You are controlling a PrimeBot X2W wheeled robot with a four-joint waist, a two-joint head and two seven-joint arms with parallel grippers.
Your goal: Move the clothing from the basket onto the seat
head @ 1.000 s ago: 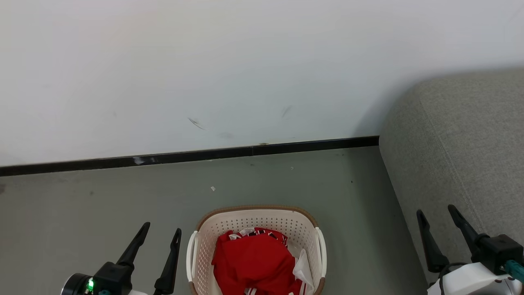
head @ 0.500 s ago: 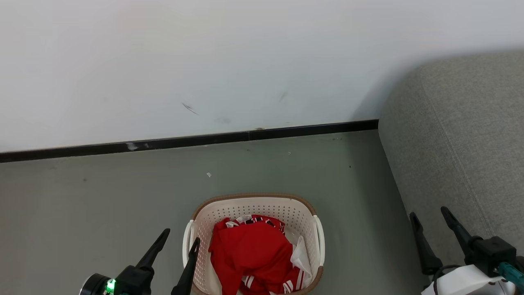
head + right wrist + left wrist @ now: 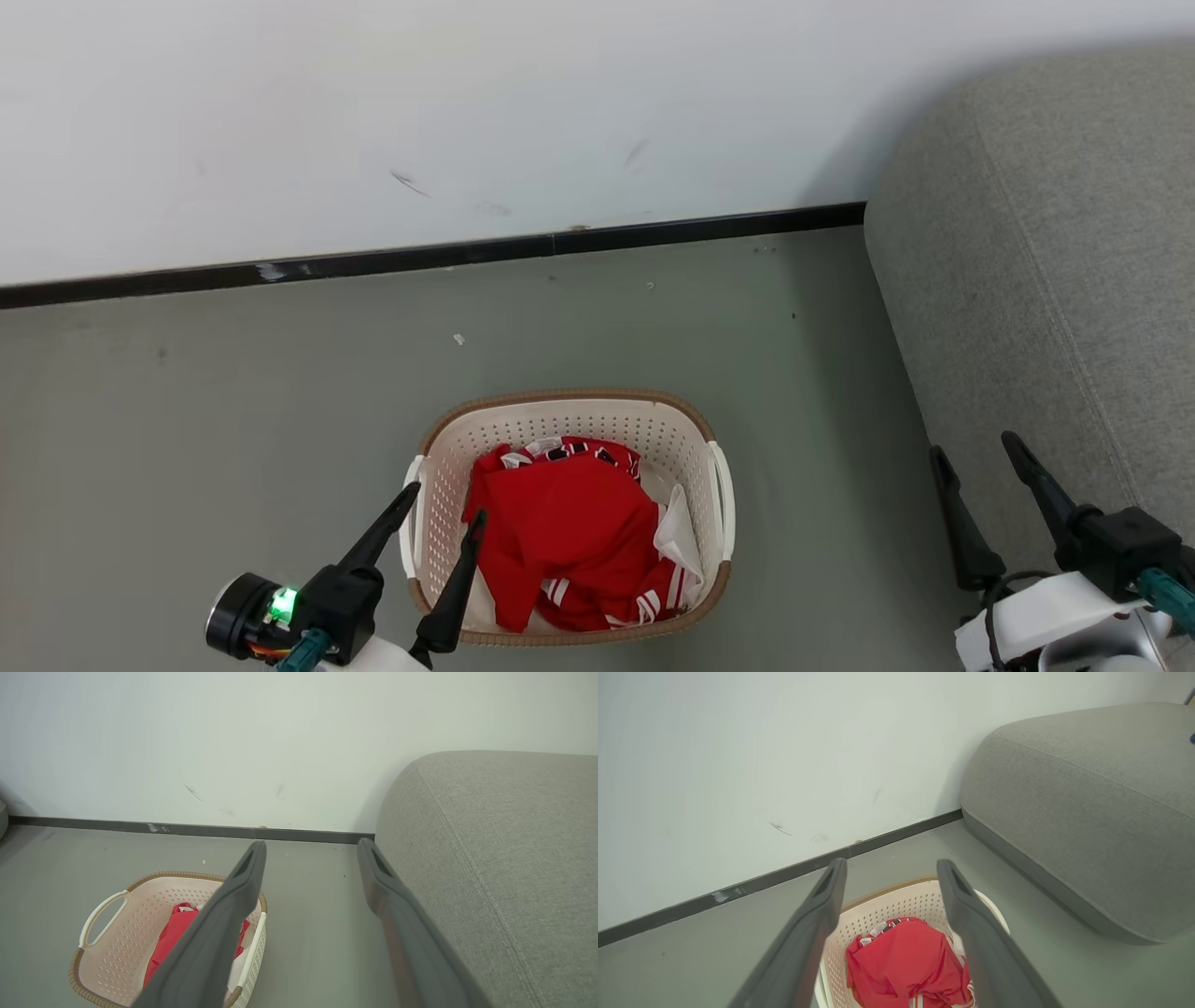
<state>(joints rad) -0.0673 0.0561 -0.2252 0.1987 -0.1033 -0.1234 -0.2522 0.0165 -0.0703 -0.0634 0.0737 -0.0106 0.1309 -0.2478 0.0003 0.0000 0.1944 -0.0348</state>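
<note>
clothing (image 3: 560,523) heaped in basket (image 3: 560,398); head view: left gripper (image 3: 448,500) spread at rim, right gripper (image 3: 973,445) spread by seat (image 3: 1055,233).

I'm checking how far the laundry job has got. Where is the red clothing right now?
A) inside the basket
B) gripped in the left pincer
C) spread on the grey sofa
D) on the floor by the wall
A: the red clothing lies heaped inside the basket, which stands on the floor beside the sofa.
</note>
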